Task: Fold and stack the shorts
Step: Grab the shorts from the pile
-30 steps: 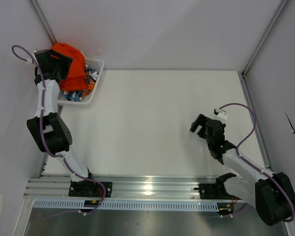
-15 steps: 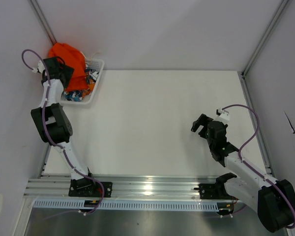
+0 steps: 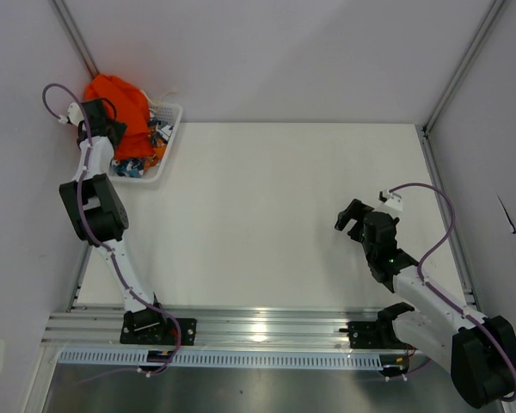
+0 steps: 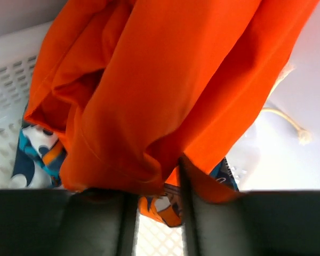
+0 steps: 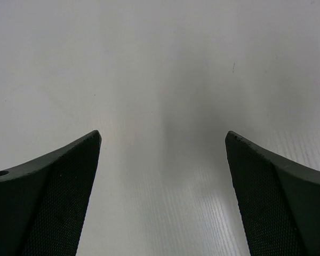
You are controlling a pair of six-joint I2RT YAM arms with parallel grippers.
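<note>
The white mesh basket [image 3: 174, 115] is taken as the landmark; in the top view it is seen at the far left corner of the table [image 3: 267, 206]. The orange shorts [image 3: 125, 96] are heaped over the basket's far left rim and partly outside it. The patterned shorts [image 3: 138, 160] are lodged inside the basket, beneath and beside the orange pair.

The left gripper [image 3: 116, 138] is seen from above at the basket's left edge, against the orange cloth, but its fingers are hidden there by the wrist. The left wrist view supplies what is missed. There the orange shorts [image 4: 165, 80] are shown hanging in folds above the basket's mesh wall [image 4: 10, 85], with the patterned shorts [image 4: 34, 152] underneath. A pale cord [image 4: 288, 120] is shown outside the basket. The left gripper [image 4: 157, 184] is seen with its fingers drawn partly together and a narrow gap left between them. The lower hem of the orange cloth is met at their tips, but whether it is pinched cannot be told.

The right gripper [image 3: 347, 215] is held well apart from the basket, across the table. In the right wrist view the right gripper [image 5: 162, 136] is spread wide, with only bare table [image 5: 160, 64] seen between its jaws.
</note>
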